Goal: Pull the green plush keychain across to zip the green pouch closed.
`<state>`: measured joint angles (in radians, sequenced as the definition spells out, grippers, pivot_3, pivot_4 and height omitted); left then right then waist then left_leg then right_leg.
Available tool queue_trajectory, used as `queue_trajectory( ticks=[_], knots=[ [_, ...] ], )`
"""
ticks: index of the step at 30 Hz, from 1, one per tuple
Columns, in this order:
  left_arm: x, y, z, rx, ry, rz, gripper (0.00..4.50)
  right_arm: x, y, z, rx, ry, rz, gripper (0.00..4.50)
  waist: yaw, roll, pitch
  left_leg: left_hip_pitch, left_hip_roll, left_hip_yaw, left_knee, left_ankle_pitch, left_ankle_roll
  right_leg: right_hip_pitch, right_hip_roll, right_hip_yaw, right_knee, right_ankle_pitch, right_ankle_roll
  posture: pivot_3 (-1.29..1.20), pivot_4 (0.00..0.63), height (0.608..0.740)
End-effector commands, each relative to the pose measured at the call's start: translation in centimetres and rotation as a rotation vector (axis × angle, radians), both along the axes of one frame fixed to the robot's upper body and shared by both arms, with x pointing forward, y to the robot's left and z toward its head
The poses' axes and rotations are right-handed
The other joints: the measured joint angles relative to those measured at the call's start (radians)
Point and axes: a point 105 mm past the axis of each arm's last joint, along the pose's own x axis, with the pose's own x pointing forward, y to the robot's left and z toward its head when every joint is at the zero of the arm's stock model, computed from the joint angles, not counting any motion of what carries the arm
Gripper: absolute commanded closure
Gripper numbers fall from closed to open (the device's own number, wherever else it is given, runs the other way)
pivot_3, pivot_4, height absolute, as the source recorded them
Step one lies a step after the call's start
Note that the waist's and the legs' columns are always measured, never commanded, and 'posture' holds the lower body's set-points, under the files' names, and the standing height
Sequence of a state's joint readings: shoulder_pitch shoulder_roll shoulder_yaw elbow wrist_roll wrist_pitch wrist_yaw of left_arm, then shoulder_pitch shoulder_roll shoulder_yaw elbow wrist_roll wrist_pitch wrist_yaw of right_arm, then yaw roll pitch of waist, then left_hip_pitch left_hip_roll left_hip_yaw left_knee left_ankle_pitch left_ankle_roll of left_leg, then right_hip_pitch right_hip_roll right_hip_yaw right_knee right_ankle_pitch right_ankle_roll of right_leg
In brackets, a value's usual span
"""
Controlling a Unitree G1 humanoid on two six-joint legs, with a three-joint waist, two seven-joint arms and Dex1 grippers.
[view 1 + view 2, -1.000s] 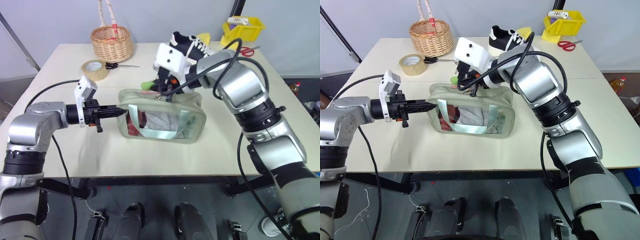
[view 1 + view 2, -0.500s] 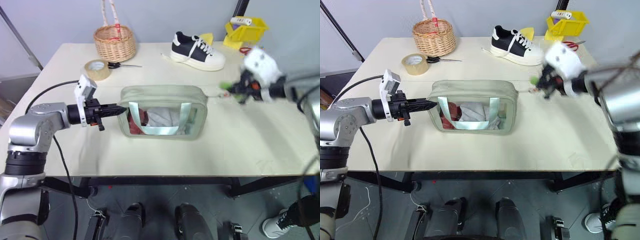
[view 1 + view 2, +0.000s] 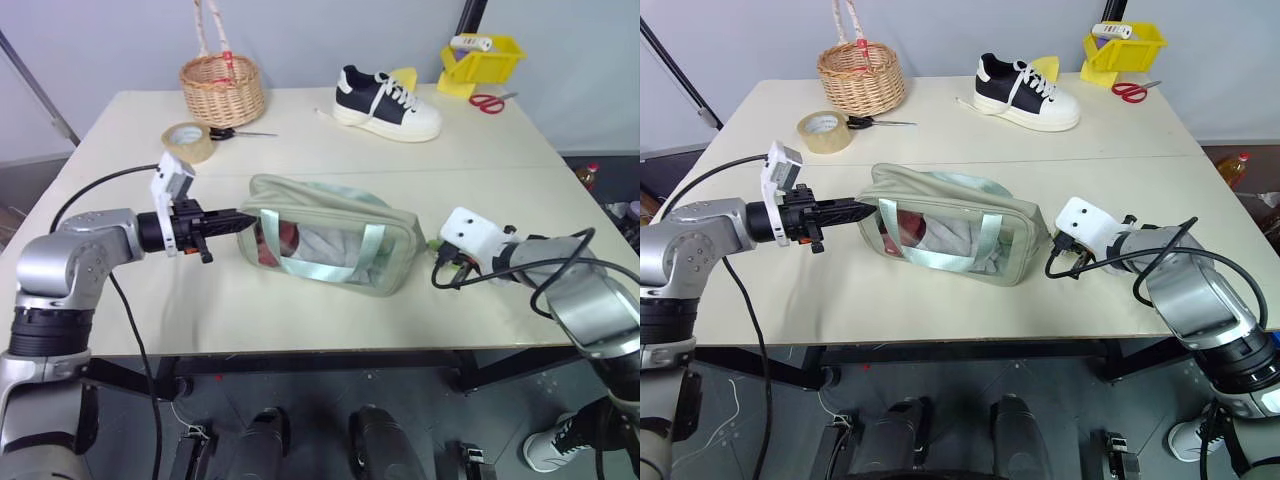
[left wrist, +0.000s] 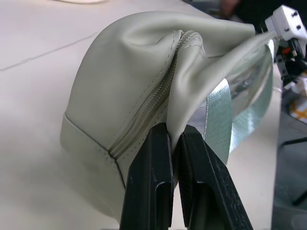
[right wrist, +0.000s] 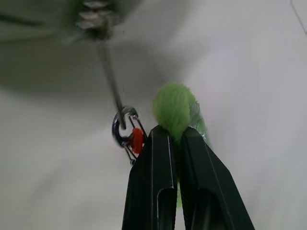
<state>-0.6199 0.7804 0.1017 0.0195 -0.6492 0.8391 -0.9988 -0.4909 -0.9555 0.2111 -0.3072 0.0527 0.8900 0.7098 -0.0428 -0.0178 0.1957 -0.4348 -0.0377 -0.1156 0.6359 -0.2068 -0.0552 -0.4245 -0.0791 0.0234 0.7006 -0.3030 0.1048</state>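
Observation:
The pale green pouch (image 3: 330, 242) lies skewed at mid-table, its clear window and two light straps facing me. My left gripper (image 3: 238, 222) is shut on the fabric of its left end; the left wrist view has both fingers (image 4: 158, 167) pinching a fold beside the closed zipper (image 4: 148, 108). Just past the pouch's right end, low over the table, my right gripper (image 3: 441, 264) is shut on the green plush keychain (image 5: 174, 106). A thin link and a metal clip (image 5: 125, 132) join the keychain to the pouch's zipper pull.
At the back left stand a wicker basket (image 3: 222, 90), a tan tape roll (image 3: 188, 140) and black scissors (image 3: 238, 131). A black-and-white shoe (image 3: 386, 102), a yellow bin (image 3: 481, 60) and red scissors (image 3: 487, 101) lie at the back right. The table's front edge (image 3: 330, 350) is near.
My right gripper has swept with the keychain from the pouch's top left, across to the right and down past its right end. The pouch's right end swung toward me. The left arm held still.

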Motion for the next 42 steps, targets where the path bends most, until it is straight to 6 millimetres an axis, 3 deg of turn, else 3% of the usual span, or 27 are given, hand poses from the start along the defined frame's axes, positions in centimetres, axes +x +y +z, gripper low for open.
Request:
queue_trajectory(
  ticks=[1, 8, 10, 12, 17, 21, 24, 27, 32, 36, 39, 42],
  knots=[
    [-0.1, 1.7, 1.9, -0.018, -0.063, 0.065, 4.5, 0.8, -1.0, 1.0, 0.035, -0.028, -0.082, 4.45, -0.001, 0.0, 0.0, 0.0, 0.0, 0.0, 0.0, 0.0, 0.0, 0.0, 0.0, 0.0, 0.0, 0.0, 0.0, 0.0, 0.15, 0.695],
    [-0.8, 1.0, 2.0, -0.03, -0.061, 0.037, 4.5, 2.6, 1.8, 6.6, 0.283, -0.137, -0.058, 4.45, -0.001, 0.0, 0.0, 0.0, 0.0, 0.0, 0.0, 0.0, 0.0, 0.0, 0.0, 0.0, 0.0, 0.0, 0.0, 0.0, 0.15, 0.695],
    [-0.9, 0.8, 2.0, -0.035, -0.061, 0.037, 4.5, 2.7, 2.1, 7.4, 0.307, -0.146, -0.059, 4.45, 0.0, 0.0, 0.0, 0.0, 0.0, 0.0, 0.0, 0.0, 0.0, 0.0, 0.0, 0.0, 0.0, 0.0, 0.0, 0.0, 0.15, 0.695],
    [-1.0, 0.7, 1.9, -0.037, -0.059, 0.038, 4.5, 2.3, 2.3, 7.3, 0.3, -0.121, -0.037, 4.45, 0.003, 0.0, 0.0, 0.0, 0.0, 0.0, -0.001, 0.0, 0.0, 0.0, -0.001, 0.0, -0.001, 0.0, 0.0, 0.0, 0.15, 0.695],
    [-1.4, 0.5, 1.6, -0.054, -0.047, 0.045, 4.5, 0.9, 1.9, 3.9, 0.182, -0.001, -0.017, 4.45, 0.006, 0.0, 0.0, -0.001, 0.0, 0.0, -0.001, 0.0, 0.0, 0.0, -0.002, 0.0, -0.001, 0.0, 0.0, 0.0, 0.15, 0.695],
    [-1.5, 0.3, 1.6, -0.058, -0.046, 0.048, 4.5, 0.8, 2.6, 4.1, 0.221, 0.012, 0.0, 3.07, -0.002, 0.0, 0.0, 0.0, 0.0, 0.0, 0.0, 0.0, 0.0, 0.0, -0.001, 0.0, 0.0, 0.0, 0.0, 0.0, 0.15, 0.695],
    [-1.6, 0.3, 1.8, -0.059, -0.047, 0.046, 4.5, 0.7, 3.0, 4.8, 0.257, 0.017, 0.009, 1.64, -0.001, 0.0, 0.0, 0.0, 0.0, 0.0, 0.0, 0.0, 0.0, 0.0, -0.001, 0.0, 0.0, 0.0, 0.0, 0.0, 0.15, 0.695],
    [-1.7, 0.2, 2.0, -0.059, -0.05, 0.041, 4.5, 0.9, 2.2, 6.1, 0.281, -0.008, -0.016, 0.06, 0.001, 0.0, 0.0, 0.0, 0.0, 0.0, 0.0, 0.0, 0.0, 0.0, -0.001, 0.0, 0.0, 0.0, 0.0, 0.0, 0.15, 0.695],
    [-1.9, 0.0, 2.4, -0.059, -0.064, 0.026, 4.5, 0.4, 0.8, 9.2, 0.35, -0.062, -0.012, 0.02, 0.002, 0.0, 0.0, 0.0, -0.001, 0.0, 0.0, 0.0, 0.0, 0.0, -0.002, 0.0, -0.001, 0.0, 0.0, 0.0, 0.15, 0.695],
    [-2.9, 0.1, 3.4, -0.056, -0.101, -0.038, 2.99, -1.3, 0.9, 11.1, 0.418, -0.067, 0.106, 0.0, 0.002, 0.0, 0.0, 0.0, -0.001, 0.0, -0.001, 0.0, 0.0, 0.0, -0.002, 0.0, -0.001, 0.0, 0.0, 0.0, 0.15, 0.695],
    [-3.7, 0.8, 4.5, -0.054, -0.122, -0.085, 1.36, -2.7, 1.4, 11.1, 0.422, -0.036, 0.201, 0.0, 0.0, 0.0, 0.0, 0.0, 0.0, 0.0, -0.001, 0.0, 0.0, 0.0, -0.001, 0.0, -0.001, 0.0, 0.0, 0.0, 0.15, 0.695],
    [-4.2, 2.0, 4.8, -0.018, -0.134, -0.106, 0.06, -3.5, 1.7, 10.7, 0.433, 0.002, 0.255, 0.0, -0.002, 0.0, 0.0, 0.001, 0.0, 0.001, -0.002, 0.0, 0.0, 0.0, -0.001, 0.0, -0.001, 0.0, 0.0, 0.0, 0.15, 0.695]
  ],
)
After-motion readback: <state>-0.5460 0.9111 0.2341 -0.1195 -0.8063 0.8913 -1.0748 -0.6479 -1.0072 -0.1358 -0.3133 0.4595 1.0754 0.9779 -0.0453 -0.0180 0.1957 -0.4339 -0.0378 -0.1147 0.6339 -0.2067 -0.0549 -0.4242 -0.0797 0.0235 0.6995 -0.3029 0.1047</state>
